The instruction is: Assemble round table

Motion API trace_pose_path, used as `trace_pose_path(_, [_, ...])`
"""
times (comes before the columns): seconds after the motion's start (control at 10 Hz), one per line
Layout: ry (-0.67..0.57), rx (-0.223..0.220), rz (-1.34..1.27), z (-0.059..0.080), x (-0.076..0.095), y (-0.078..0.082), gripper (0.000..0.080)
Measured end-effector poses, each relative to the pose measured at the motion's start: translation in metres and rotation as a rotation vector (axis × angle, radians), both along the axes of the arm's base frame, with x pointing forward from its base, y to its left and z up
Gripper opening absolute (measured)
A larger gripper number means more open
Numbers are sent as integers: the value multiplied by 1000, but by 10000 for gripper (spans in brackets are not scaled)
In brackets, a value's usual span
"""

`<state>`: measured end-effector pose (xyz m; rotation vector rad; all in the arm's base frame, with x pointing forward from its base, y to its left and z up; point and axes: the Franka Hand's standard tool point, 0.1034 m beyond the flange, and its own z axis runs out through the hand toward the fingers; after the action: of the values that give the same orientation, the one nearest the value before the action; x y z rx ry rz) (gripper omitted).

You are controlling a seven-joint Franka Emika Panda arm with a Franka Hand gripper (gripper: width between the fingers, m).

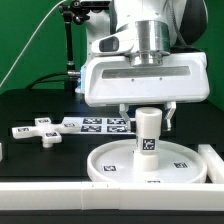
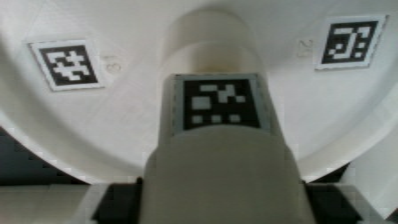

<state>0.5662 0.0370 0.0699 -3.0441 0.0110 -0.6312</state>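
The short cylindrical leg (image 1: 148,138) stands upright at the middle of the large round disc (image 1: 112,170), which lies flat near the front wall. My gripper (image 1: 148,114) hangs tilted above and is shut on the top part of the leg. In the wrist view the leg (image 2: 222,120), with a tag on it, fills the space between my two dark pads (image 2: 125,200), and the gripper (image 2: 222,208) is centred on it. The disc (image 2: 80,125) spreads out behind it with two tags. The cross-shaped foot piece (image 1: 38,130) lies on the table at the exterior view's left, apart from the disc.
The marker board (image 1: 100,124) lies behind the disc, between it and the foot piece. The long white border wall (image 1: 90,205) runs along the front and turns up at the exterior view's right (image 1: 214,165). A black stand (image 1: 70,50) rises at the back.
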Motion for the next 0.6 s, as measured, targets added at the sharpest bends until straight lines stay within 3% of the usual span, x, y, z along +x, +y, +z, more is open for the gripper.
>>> trace_pose_path(0.4, [-5,11,-33,0,0,-2,409])
trace_pose_path(0.6, [-43,92,-254,0,-3,-5,409])
